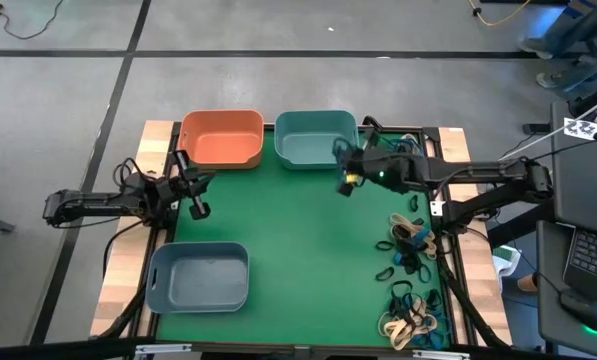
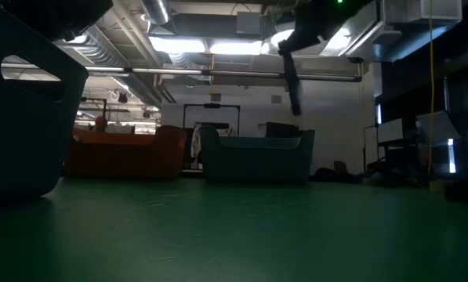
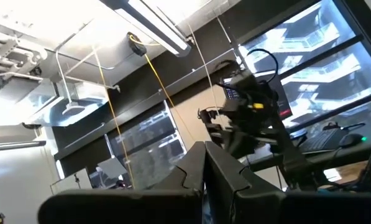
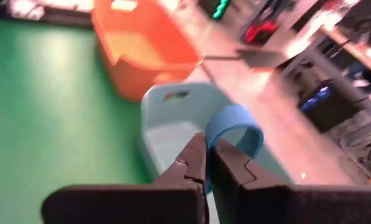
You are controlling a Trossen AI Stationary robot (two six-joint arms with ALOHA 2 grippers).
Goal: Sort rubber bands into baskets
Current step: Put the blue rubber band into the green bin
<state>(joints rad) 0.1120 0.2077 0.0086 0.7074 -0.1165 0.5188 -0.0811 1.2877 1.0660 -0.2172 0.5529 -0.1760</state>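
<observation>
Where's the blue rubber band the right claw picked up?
The blue rubber band is pinched in the right claw, held at the teal basket, right of the orange basket.

Green mat [image 1: 298, 240] centre: open, passable. Orange basket [image 1: 222, 137] and teal basket [image 1: 316, 138] line far edge; grey basket [image 1: 198, 275] fills near-left corner. Rubber bands [image 1: 410, 270] strewn along right side.
</observation>
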